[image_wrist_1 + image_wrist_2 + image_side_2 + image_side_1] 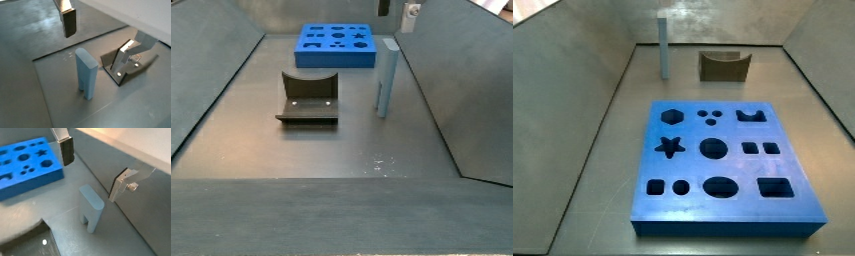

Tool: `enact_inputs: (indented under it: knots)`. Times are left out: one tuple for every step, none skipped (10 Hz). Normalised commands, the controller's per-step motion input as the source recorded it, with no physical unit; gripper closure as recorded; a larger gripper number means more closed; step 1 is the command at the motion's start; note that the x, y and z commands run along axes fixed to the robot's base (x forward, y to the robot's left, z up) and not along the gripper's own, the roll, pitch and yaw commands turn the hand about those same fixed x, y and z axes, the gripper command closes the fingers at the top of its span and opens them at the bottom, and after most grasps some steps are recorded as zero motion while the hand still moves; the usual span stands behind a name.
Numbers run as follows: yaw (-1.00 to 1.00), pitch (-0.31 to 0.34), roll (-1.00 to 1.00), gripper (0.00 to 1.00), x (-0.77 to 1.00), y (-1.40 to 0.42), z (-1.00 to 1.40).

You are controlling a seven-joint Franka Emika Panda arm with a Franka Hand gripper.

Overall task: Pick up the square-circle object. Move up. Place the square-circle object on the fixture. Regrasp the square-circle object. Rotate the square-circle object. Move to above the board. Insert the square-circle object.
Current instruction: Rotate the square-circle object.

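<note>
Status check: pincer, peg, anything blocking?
Pincer above the floor, holding nothing; both fingers showing. Peg upright on the floor, untouched, beside fixture. Board apart. Nothing blocking.

The gripper (69,24) hangs with bare floor all around the upright square-circle object (86,74), while the fixture (307,97) and the board (722,165) stand apart from it.

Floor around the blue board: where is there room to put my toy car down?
The biggest bare floor is on the side of the fixture and the square-circle object away from the board. It is crowded where those three sit near each other. The gripper hangs high by the object, holding nothing.
</note>
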Motion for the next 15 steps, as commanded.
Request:
enact_inputs:
  knots:
    - [1.0, 0.016, -0.01, 0.0, 0.01, -0.01, 0.0]
    - [1.0, 0.017, -0.02, 0.0, 0.01, -0.01, 0.0]
    - [1.0, 0.018, -0.02, 0.0, 0.01, -0.01, 0.0]
    - [1.0, 0.019, -0.02, 0.0, 0.01, -0.01, 0.0]
    - [1.0, 0.021, -0.02, 0.0, 0.01, -0.01, 0.01]
    - [1.0, 0.022, -0.02, 0.0, 0.01, -0.01, 0.01]
    - [1.0, 0.024, -0.02, 0.0, 0.01, -0.01, 0.01]
    - [1.0, 0.026, -0.02, 0.0, 0.01, -0.01, 0.01]
    - [1.0, 0.029, -0.03, 0.0, 0.01, -0.01, 0.01]
    - [1.0, 0.03, -0.03, 0.0, 0.01, -0.01, 0.01]
    - [1.0, 0.035, -0.03, 0.0, 0.01, -0.01, 0.01]
    - [1.0, 0.039, -0.04, 0.0, 0.01, -0.01, 0.01]
    - [1.0, 0.046, -0.04, 0.0, 0.01, -0.01, 0.01]
    - [1.0, 0.051, -0.05, 0.0, 0.01, -0.01, 0.01]
    - [1.0, 0.064, -0.06, 0.0, 0.01, -0.01, 0.01]
